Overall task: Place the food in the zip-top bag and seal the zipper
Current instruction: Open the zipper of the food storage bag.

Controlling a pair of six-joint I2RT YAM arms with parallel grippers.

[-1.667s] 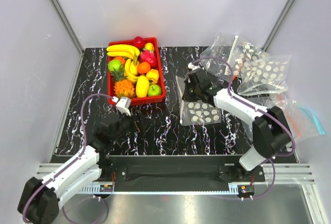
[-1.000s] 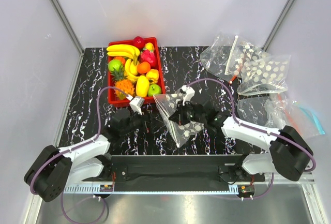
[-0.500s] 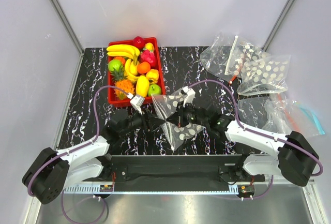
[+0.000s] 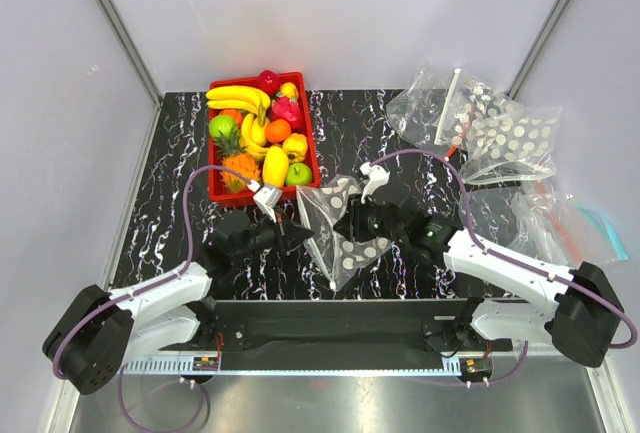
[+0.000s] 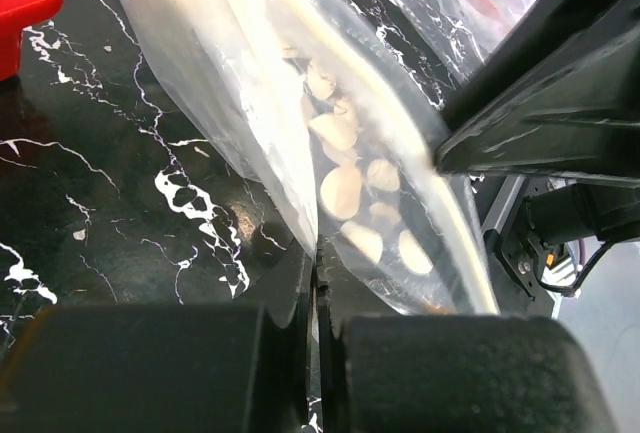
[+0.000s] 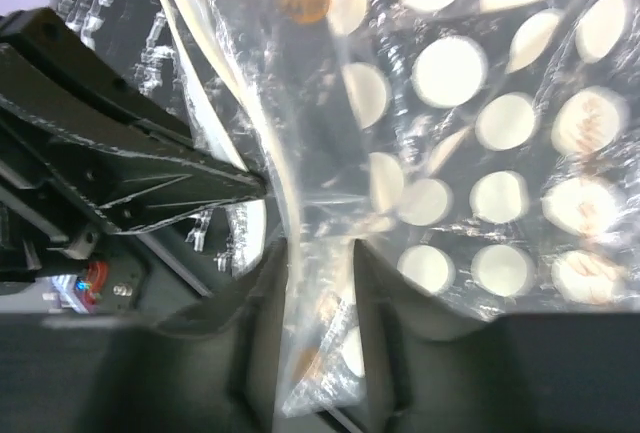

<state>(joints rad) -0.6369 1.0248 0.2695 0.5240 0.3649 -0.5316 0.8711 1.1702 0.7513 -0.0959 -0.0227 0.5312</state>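
Note:
The zip-top bag [image 4: 340, 225], clear with white dots, hangs over the table's middle between both grippers. My left gripper [image 4: 291, 236] is shut on the film at its left edge [image 5: 340, 153]; the jaws [image 5: 313, 253] meet with plastic pinched between them. The zipper [image 5: 470, 263] runs as a pale strip down the bag [image 6: 480, 103]. My right gripper [image 4: 356, 223] stands open, its fingers [image 6: 318, 253] parted with loose bag film and the zipper [image 6: 270, 153] in the gap. The food lies in the red tray [image 4: 214, 189]: bananas [image 4: 240, 99], a green apple [image 4: 222, 129], a yellow fruit [image 4: 274, 165].
More dotted bags [image 4: 500, 133] are piled at the back right, and a plain bag with a blue edge [image 4: 588, 228] lies at the right. An orange pineapple [image 4: 240, 168] and red and pink fruits share the tray. Grey walls enclose the table.
The right gripper carried the bag from the right to the centre. The left gripper moved in and shut on the bag's edge. The right jaws then parted.

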